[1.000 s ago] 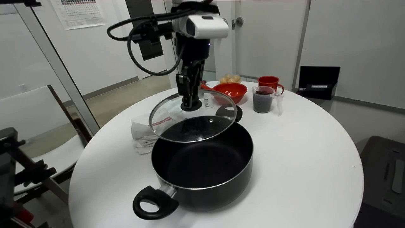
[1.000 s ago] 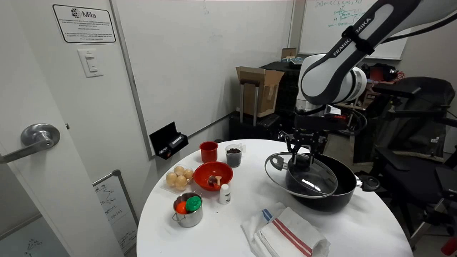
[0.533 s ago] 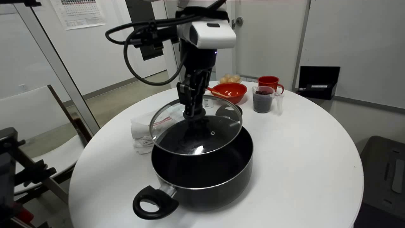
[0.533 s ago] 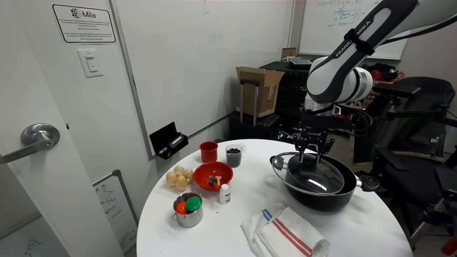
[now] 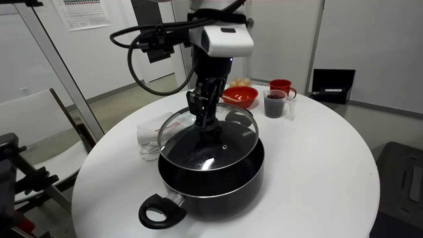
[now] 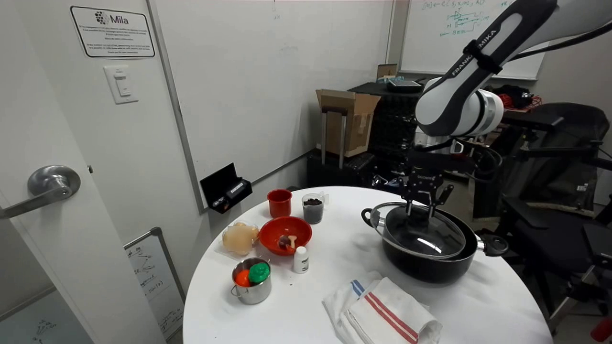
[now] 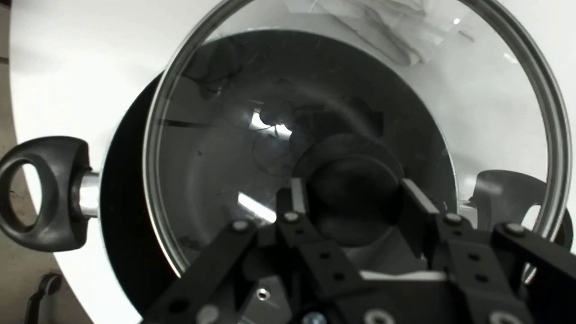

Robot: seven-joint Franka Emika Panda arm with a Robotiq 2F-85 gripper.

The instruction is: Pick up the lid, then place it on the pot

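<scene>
The lid (image 5: 211,150), round in outline, points its knob (image 7: 353,202) upward above the pot (image 5: 231,201), the tool (image 6: 420,213) clamped on it.

Glare on lid (image 7: 342,108), soft shadows, table (image 7: 90,67) overexposed in wrist view

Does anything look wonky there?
Yes: the lid looks off-centre over the pot, leaving the near side uncovered in an exterior view. The fingers hold the lid, so it probably isn't placed yet.

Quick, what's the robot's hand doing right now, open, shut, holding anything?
Hand: closed on the black knob of the glass lid, holding it over the pot.
</scene>
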